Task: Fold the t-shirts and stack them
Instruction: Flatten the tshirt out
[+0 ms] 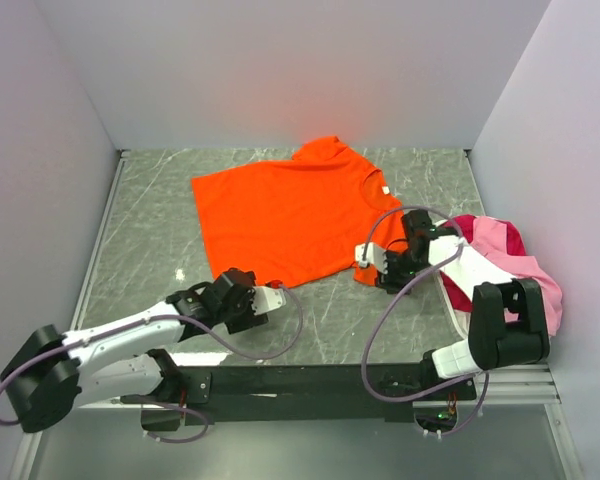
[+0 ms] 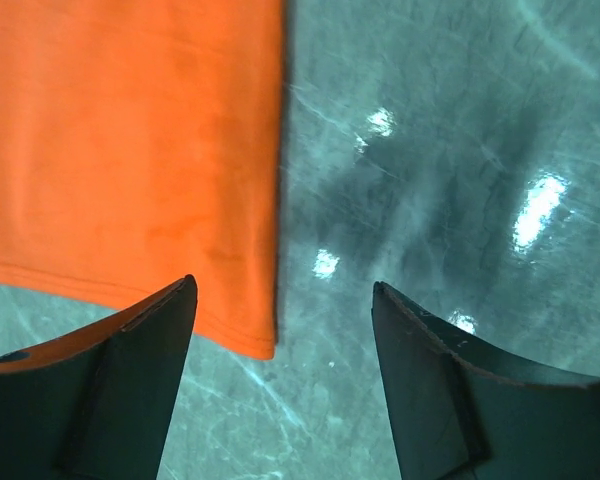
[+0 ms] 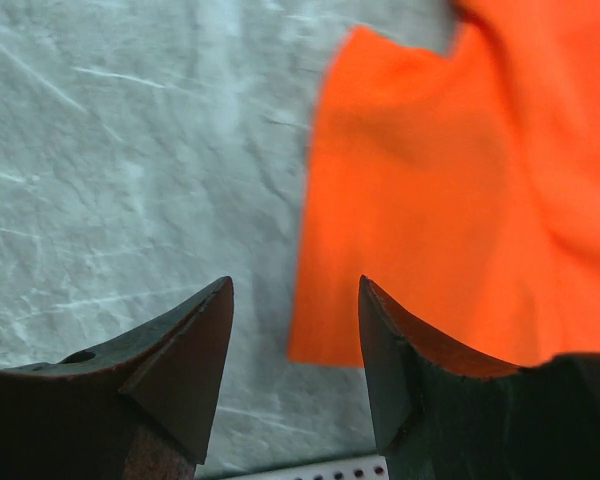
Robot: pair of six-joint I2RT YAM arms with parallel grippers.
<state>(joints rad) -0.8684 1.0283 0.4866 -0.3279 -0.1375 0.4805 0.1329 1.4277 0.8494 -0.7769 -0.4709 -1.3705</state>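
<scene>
Bright orange soft-fabric t-shirt [image 1: 290, 215] flat on grey marbled worktop [image 1: 150, 230]. Left hand [image 2: 285, 290] over hem corner, right hand [image 3: 295, 285] at sleeve edge. Both spread, nothing held. Grasp step pending. Next: descend, pinch fabric, pull shirt toward front edge.

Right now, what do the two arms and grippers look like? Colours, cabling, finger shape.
The left arm and right arm match: white links between bulky black joints. A lavender cable loops loosely alongside each. The left gripper and right gripper have dark matte fingers that taper to wedge-shaped tips. No legible markings.
</scene>
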